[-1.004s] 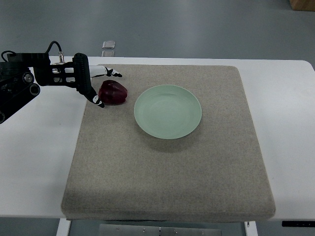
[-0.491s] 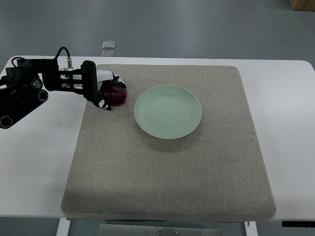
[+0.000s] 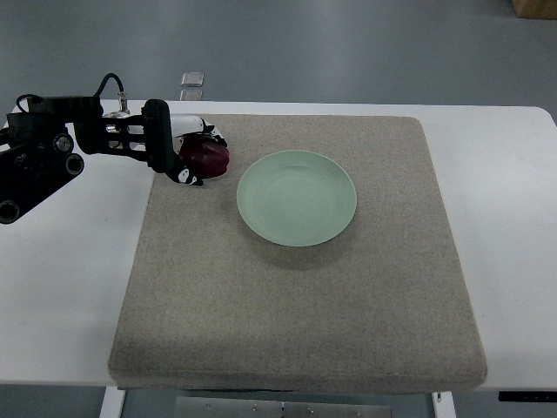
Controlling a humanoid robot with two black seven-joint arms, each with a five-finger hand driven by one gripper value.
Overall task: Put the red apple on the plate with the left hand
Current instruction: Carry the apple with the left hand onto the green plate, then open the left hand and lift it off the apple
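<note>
Fingers point(image 3: 193, 174) of the left hand point(image 3: 178, 152) are curling around the red apple point(image 3: 209, 157), one dark digit hooking under its near side and the pale ones wrapping over its far side, so the hand is closed on the fruit; whether the hold is already firm is hard to tell from above.

From the top view, the only one given, the left arm point(image 3: 52, 152) is reaching in from the 9 o'clock edge across the white table point(image 3: 70, 287). The apple is at the far-left corner of the grey mat point(image 3: 296, 305), at about 10 o'clock from the mat's middle. It is near the green plate point(image 3: 297, 198), just off the plate's rim at roughly 10 o'clock, with a narrow strip of mat showing between them. The plate is lying bare, a little beyond the mat's centre. No right hand is showing.

By my reading, the lift is the step in hand and the apple is just starting to rise. Next, the hand is going to need a small further raise to clear the rim, a short carry toward 4 o'clock, then a gentle release so the round fruit is not rolling off the shallow dish.
</note>
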